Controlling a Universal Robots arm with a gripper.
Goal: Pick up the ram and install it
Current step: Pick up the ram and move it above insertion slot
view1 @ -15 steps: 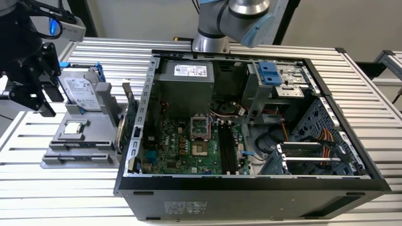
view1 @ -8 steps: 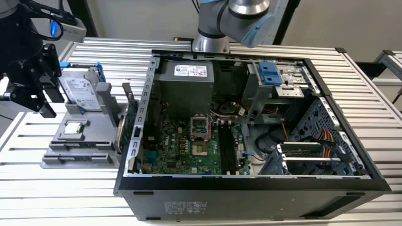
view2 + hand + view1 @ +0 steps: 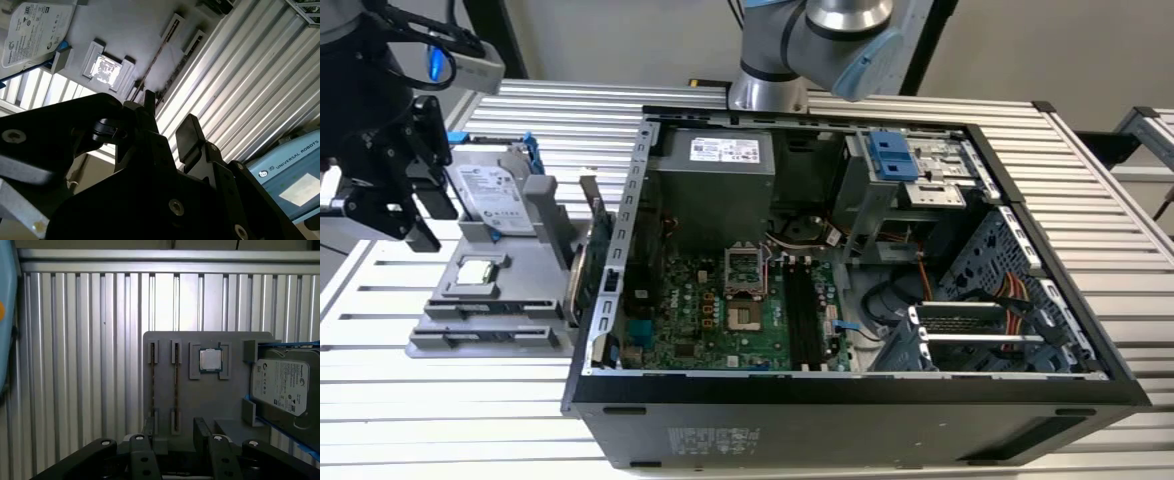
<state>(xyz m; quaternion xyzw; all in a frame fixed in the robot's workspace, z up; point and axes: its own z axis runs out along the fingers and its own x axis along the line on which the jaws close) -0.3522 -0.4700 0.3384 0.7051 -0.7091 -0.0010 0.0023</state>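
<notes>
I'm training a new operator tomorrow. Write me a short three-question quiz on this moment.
1. True or false: the gripper holds one of the ram sticks.
2. How many ram sticks stand in the gray holder?
3. What sits between the ram sticks and the hard drive? A) a processor chip B) a screwdriver C) a fan

Key: 1 false, the jaws are open and empty. 2 two. 3 A.

The holder (image 3: pixel 487 325) is sitting at the exterior view's left of the case (image 3: pixel 854 400), its processor (image 3: pixel 210 360) lying between 2 ram sticks (image 3: pixel 152 382) and the hard drive (image 3: pixel 285 385).
</notes>
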